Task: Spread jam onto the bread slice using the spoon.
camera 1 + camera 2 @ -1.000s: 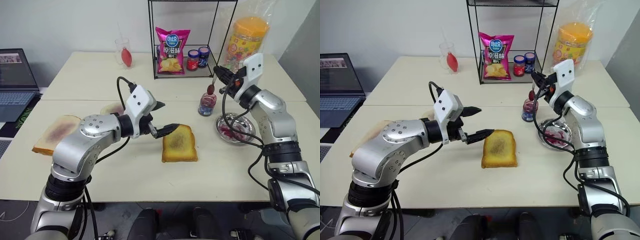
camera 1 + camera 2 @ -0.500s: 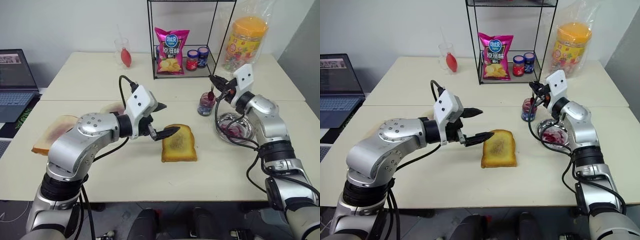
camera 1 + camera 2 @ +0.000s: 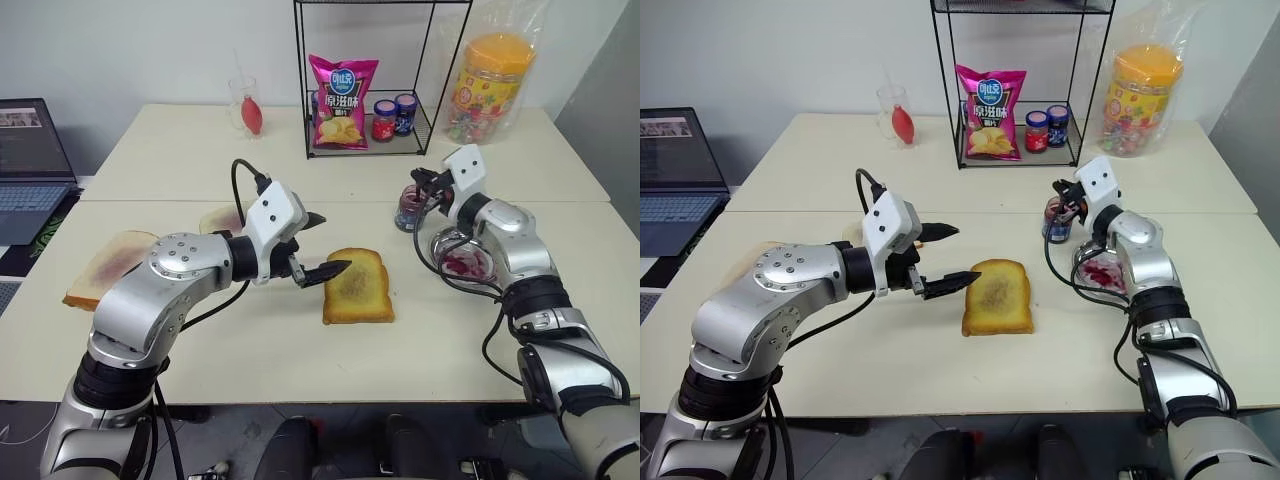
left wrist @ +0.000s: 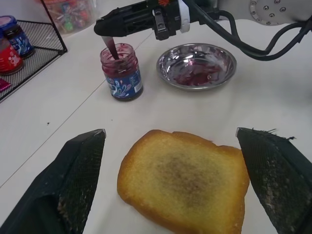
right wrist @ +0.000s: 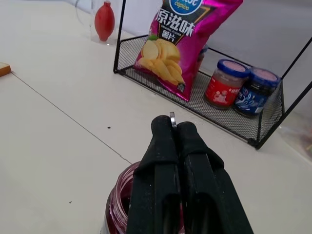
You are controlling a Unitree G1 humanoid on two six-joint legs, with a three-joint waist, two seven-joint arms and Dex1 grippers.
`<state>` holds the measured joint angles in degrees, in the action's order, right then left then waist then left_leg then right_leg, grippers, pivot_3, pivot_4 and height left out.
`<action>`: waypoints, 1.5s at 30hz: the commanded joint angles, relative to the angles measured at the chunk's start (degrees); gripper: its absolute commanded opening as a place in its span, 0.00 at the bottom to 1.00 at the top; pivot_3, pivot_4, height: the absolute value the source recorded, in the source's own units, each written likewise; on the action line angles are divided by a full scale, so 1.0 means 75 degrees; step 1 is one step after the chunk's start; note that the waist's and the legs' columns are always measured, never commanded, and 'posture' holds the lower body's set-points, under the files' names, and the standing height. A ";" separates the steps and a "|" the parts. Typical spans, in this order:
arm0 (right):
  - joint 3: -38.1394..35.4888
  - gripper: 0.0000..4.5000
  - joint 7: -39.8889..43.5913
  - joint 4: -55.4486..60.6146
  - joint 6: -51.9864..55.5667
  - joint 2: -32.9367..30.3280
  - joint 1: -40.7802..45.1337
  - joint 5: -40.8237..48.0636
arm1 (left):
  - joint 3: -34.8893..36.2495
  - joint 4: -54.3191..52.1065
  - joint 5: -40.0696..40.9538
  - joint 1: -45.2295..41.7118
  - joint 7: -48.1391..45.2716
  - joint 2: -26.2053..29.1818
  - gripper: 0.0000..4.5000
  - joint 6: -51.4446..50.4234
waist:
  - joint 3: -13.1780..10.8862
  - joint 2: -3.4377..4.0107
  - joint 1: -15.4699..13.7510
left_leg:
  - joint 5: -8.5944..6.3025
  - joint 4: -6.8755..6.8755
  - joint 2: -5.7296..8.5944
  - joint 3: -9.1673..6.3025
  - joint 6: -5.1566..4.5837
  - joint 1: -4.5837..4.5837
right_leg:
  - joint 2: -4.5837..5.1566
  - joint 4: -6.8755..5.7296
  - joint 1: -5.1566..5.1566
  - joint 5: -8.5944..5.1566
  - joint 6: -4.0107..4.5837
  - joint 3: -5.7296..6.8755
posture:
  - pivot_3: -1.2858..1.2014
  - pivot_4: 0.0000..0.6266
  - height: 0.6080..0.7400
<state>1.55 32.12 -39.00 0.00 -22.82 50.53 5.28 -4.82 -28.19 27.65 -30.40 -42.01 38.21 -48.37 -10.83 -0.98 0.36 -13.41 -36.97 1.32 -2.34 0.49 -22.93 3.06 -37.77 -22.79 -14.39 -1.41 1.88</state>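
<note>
The right gripper point(image 4: 105, 28) has its jaws clenched on the slim silvery metal spoon point(image 4: 113, 48), whose bowl dips into the glossy dark red-purple jam point(image 4: 120, 73) in its small clear glass jar, standing on the pale bench point(image 3: 300, 350) at about ten o'clock from the shiny metal dish point(image 3: 462, 255). The left gripper point(image 3: 318, 243) hangs with jaws released and wide apart. The thick square golden-yellow toast slice point(image 3: 357, 286) lies flat on the bench just beyond them, at roughly four o'clock from the lower fingertip, untouched.

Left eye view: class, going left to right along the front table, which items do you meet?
Pale smeared slice → left end effector → bread slice → jam jar → metal dish.
</note>
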 commanded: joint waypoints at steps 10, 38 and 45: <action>-0.0862 0.01 -0.0359 0.0569 0.1394 0.0438 0.0144 0.0728 | -0.0008 -0.0229 -0.0008 -0.0194 0.0145 0.0036 1.00 -0.0194 | 0.0000 0.0000 0.0011 | 0.0000 -0.0001 0.0000 -0.0003 0.0000 0.0003 | 0.0000 -0.0012 0.0000 0.0000 0.0000 0.0001 | 0.52 0.24 1.00; -0.2365 0.01 -0.1520 0.2427 0.3770 0.0859 -0.0160 0.2451 | -0.0110 -0.0052 -0.0239 0.0025 -0.0035 0.0117 1.00 0.0227 | 0.0000 0.0000 0.0017 | 0.0000 0.0003 -0.0001 0.0047 -0.0001 -0.0006 | -0.0002 -0.0041 -0.0051 0.0000 0.0000 -0.0055 | 0.52 0.24 1.00; -0.2687 0.01 -0.1776 0.2478 0.4054 0.0963 -0.0094 0.2882 | -0.0141 -0.0056 -0.0257 0.0015 -0.0039 0.0120 1.00 0.0221 | 0.0000 0.0000 0.0021 | -0.0002 0.0002 -0.0001 0.0088 -0.0004 -0.0002 | -0.0003 -0.0038 -0.0058 0.0003 -0.0005 -0.0093 | 0.52 0.24 1.00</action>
<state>-17.12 19.18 -23.57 30.02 -15.66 48.31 25.02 -6.43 -27.45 26.16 -30.04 -42.09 38.56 -48.03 -10.83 -0.98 0.52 -13.43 -36.95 1.31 -1.63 0.45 -22.92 3.04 -38.06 -23.23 -14.36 -1.45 1.13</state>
